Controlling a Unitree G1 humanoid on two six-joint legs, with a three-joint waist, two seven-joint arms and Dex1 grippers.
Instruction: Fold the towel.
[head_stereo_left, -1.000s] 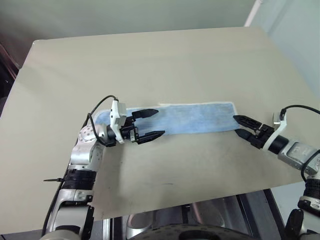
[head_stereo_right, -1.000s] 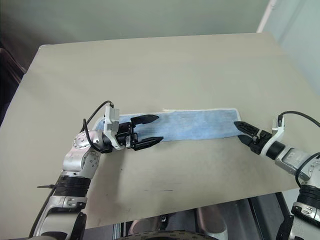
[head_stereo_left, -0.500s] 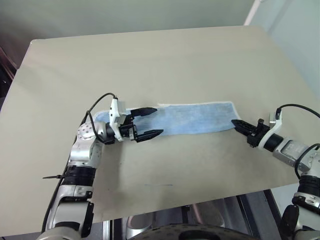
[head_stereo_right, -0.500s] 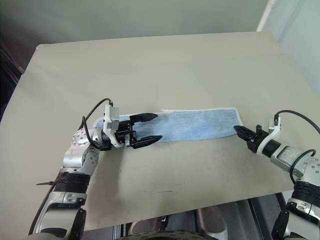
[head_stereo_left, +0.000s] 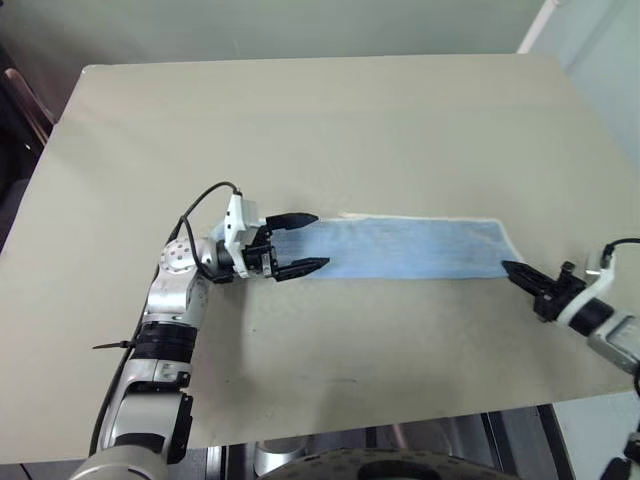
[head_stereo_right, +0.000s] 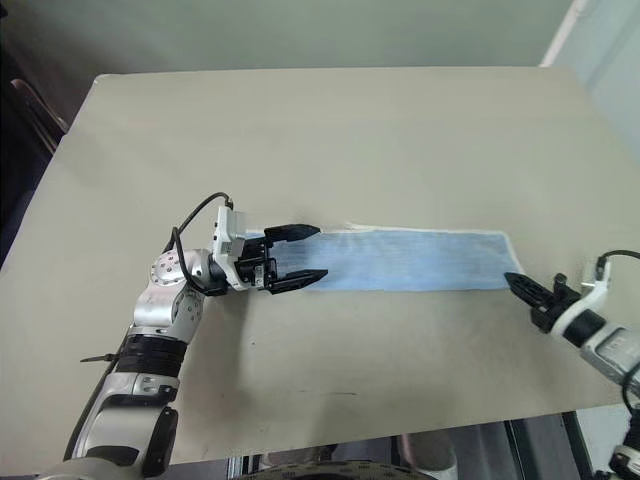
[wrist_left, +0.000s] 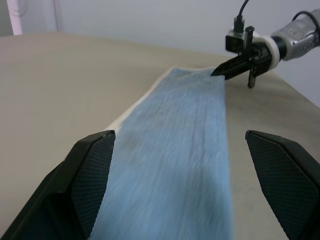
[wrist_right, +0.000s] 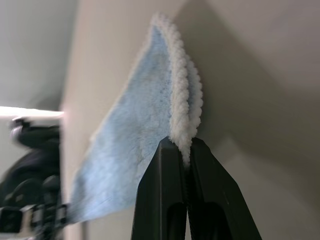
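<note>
The towel lies on the table as a long, narrow light-blue strip with cream-white trim, running left to right. My left gripper is open and level, its two fingers straddling the strip's left end just above the cloth. My right gripper is shut on the towel's right end. In the right wrist view the trimmed edge is pinched between the fingertips. The left wrist view looks down the strip to the right gripper at its far end.
The beige table spreads wide behind the towel, with its front edge close below both arms. A dark object stands off the table's left side.
My right gripper has shut on the towel's right end and drawn back to the right, pulling the strip out longer. The left gripper stayed in place. The camera view has shifted.
</note>
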